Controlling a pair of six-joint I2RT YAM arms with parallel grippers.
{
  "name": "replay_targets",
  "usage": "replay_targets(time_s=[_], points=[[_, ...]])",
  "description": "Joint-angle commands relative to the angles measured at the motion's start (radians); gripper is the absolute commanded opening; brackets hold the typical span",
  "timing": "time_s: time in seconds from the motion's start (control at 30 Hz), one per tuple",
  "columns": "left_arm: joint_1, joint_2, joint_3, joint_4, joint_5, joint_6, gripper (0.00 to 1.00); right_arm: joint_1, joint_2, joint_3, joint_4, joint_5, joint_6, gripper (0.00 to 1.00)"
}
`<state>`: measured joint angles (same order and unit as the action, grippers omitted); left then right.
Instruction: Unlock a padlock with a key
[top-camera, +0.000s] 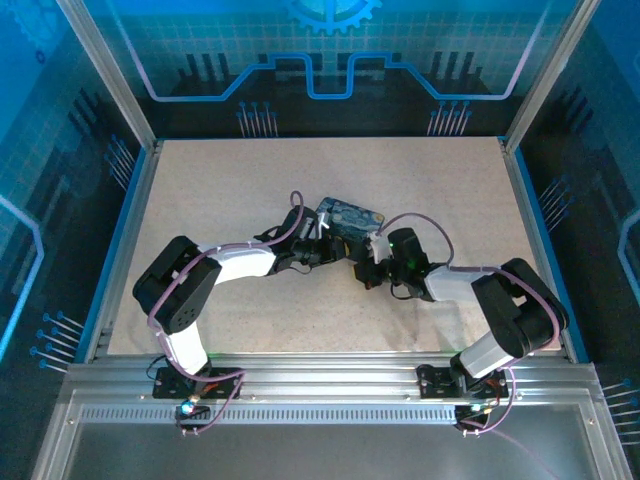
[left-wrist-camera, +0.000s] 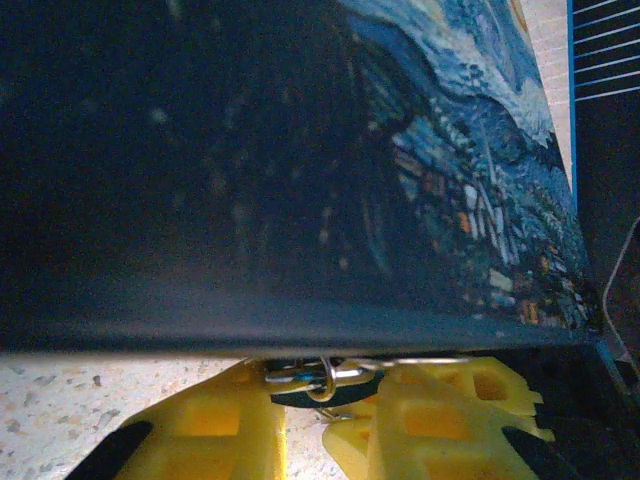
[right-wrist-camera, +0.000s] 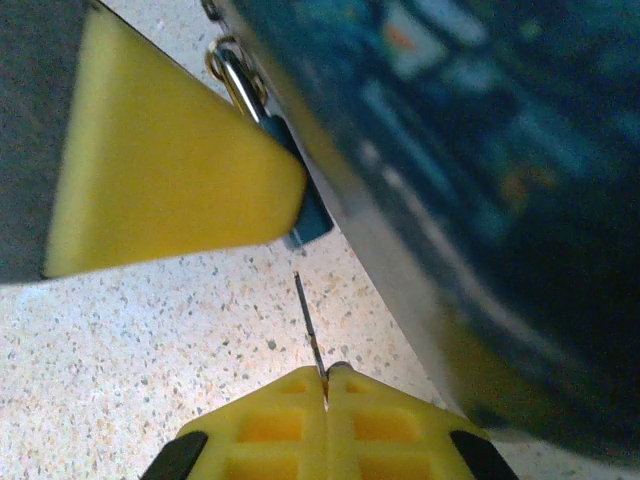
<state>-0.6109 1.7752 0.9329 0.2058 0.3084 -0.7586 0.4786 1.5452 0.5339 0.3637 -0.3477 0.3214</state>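
Left gripper (left-wrist-camera: 322, 405): jaws pinch the padlock (left-wrist-camera: 320, 393) between the yellow fingers (left-wrist-camera: 210, 425). Its metal loop sits at their tips, hard against the edge of the tin (left-wrist-camera: 300, 170).

Right gripper (right-wrist-camera: 325, 385): jaws pressed together on the key (right-wrist-camera: 307, 320). The thin blade sticks straight out ahead of the tips, its end just short of the padlock, not touching. Speckled table (right-wrist-camera: 150, 350) below.
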Motion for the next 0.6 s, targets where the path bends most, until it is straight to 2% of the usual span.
replay_targets(time_s=[0.0,0.57], points=[[-0.003,-0.035,0.000,0.004,0.018,0.004,0.17,-0.017,0.012,0.027,0.019,-0.020,0.008,0.00],[-0.003,-0.029,0.000,0.003,0.020,0.006,0.17,-0.035,0.019,0.040,0.026,-0.040,0.013,0.00]])
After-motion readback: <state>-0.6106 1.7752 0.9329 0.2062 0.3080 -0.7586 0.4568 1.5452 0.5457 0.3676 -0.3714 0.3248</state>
